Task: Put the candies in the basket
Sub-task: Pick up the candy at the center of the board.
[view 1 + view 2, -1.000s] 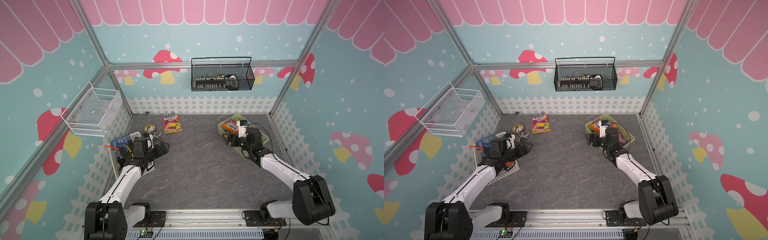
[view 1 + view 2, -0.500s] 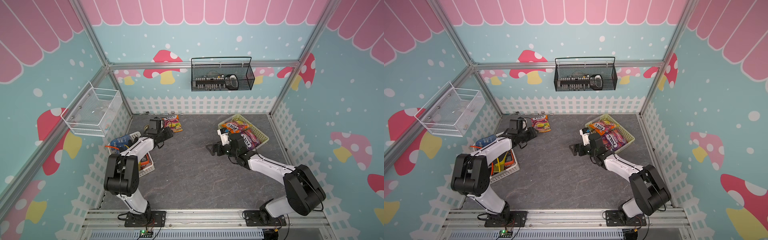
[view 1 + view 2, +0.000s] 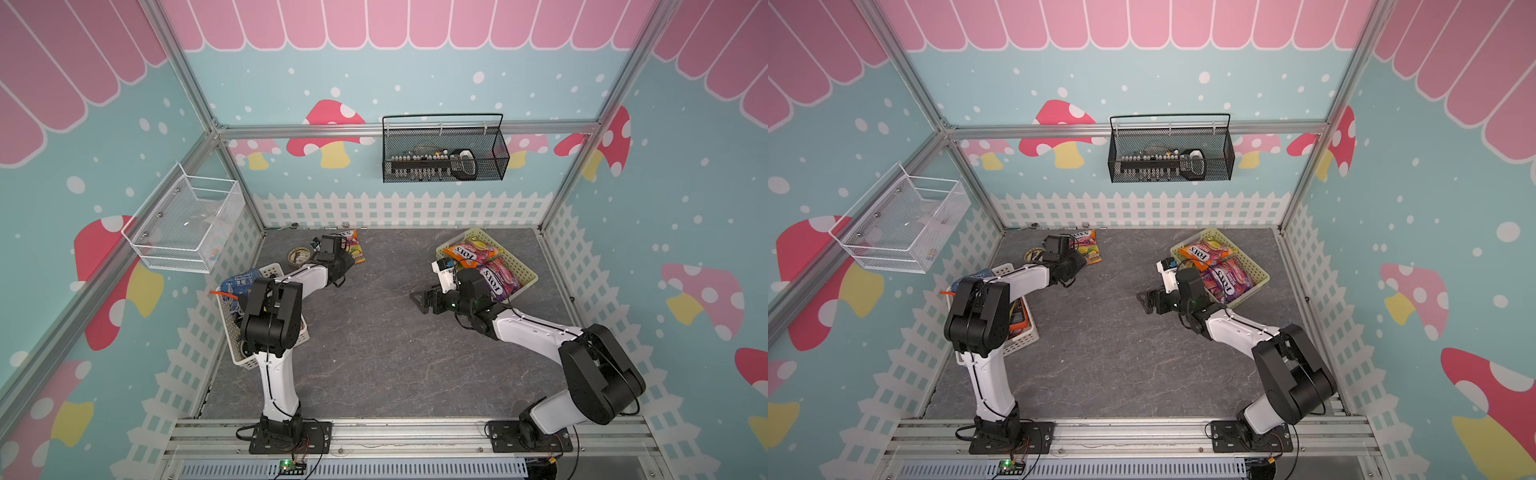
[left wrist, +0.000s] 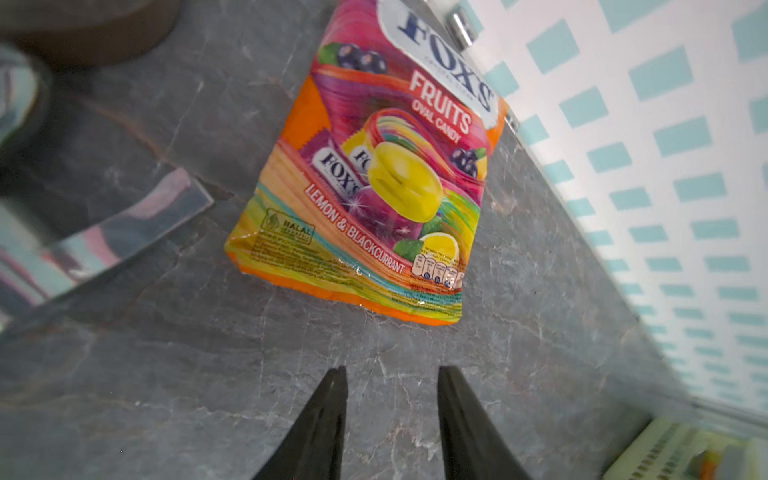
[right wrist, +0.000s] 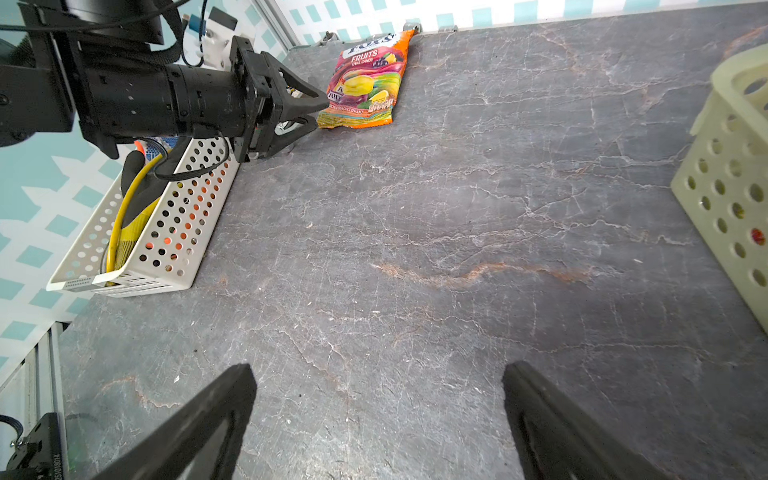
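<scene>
Left gripper (image 4: 390,415) part-open, empty, lined up just short of the last glossy orange FOX'S candy bag (image 4: 370,183) by the back wall. Right gripper (image 5: 378,419) wide, empty, beside the pale yellow-green lattice basket (image 3: 524,272), probably holding the rest.

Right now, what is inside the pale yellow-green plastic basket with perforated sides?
The pale yellow-green plastic basket holds an orange candy bag, a pink one and a purple one. Anything beneath them is covered.
</scene>
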